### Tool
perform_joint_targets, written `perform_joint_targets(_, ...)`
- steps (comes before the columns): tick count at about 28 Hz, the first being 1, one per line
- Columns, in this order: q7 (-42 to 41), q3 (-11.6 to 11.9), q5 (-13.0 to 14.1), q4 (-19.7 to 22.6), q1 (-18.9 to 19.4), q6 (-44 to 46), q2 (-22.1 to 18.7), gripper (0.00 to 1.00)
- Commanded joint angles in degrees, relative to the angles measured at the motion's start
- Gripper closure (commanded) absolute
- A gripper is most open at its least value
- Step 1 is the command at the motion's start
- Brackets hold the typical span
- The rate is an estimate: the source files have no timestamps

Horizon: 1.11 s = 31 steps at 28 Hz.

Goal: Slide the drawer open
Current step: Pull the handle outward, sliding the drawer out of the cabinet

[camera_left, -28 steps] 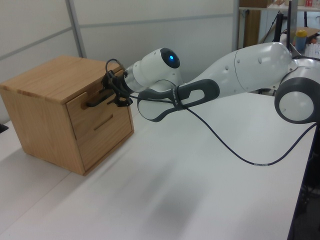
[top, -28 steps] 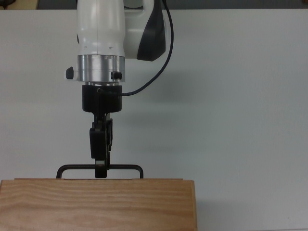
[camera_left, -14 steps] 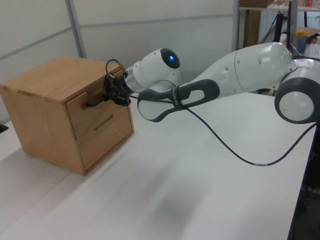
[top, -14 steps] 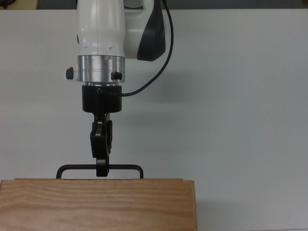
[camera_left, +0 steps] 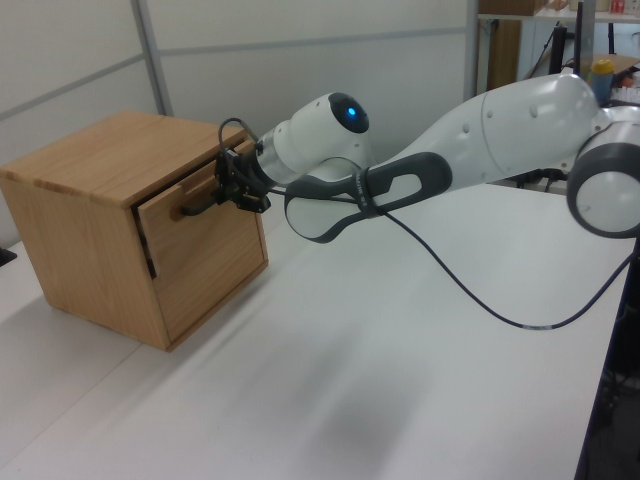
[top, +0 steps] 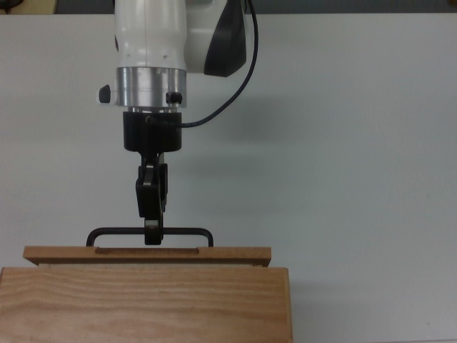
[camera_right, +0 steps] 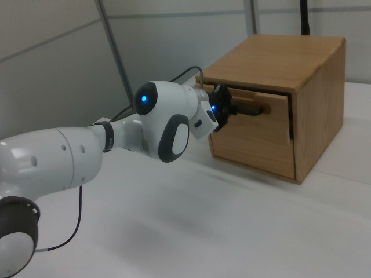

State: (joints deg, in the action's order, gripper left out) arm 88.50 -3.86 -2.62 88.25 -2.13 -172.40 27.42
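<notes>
Tabletop [top: 357, 143] first: you have a broad, smooth white surface filling every view. On it sits the wooden cabinet [camera_left: 90, 160], a light, box-shaped piece with visible grain running along its flat top slab; it lies along the top view's bottom edge, at the left view's left and the right view's right. Your arm [camera_left: 500, 130] is next in size, glossy white rounded shells with dark grey joints, a brushed metal ring at the wrist and a thin black cable [camera_left: 480, 305] looping down off it.

Now the drawer [top: 146, 256]: it is the upper front panel of the cabinet, same pale wood, rectangular and flat. A second ago its front sat flush under the slab; now you see it standing out as a narrow strip in the top view, with a dark gap at its side in the left view.

Its handle [top: 186, 232] is a wide, thin black metal bar. The black gripper [top: 152, 234] has drawn back with it, fingers pinching the bar near its middle.
</notes>
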Motion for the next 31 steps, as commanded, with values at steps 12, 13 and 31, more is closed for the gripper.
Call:
perform_joint_targets(12,-1.31,0.25,1.04,12.92,0.37,4.69,-14.76,1.0)
perform_joint_targets(13,-1.31,0.25,1.04,13.0,0.37,5.83,-15.19,1.0)
perform_joint_targets(31,-1.93,0.25,0.95,12.48,0.46,25.52,-20.56,1.0)
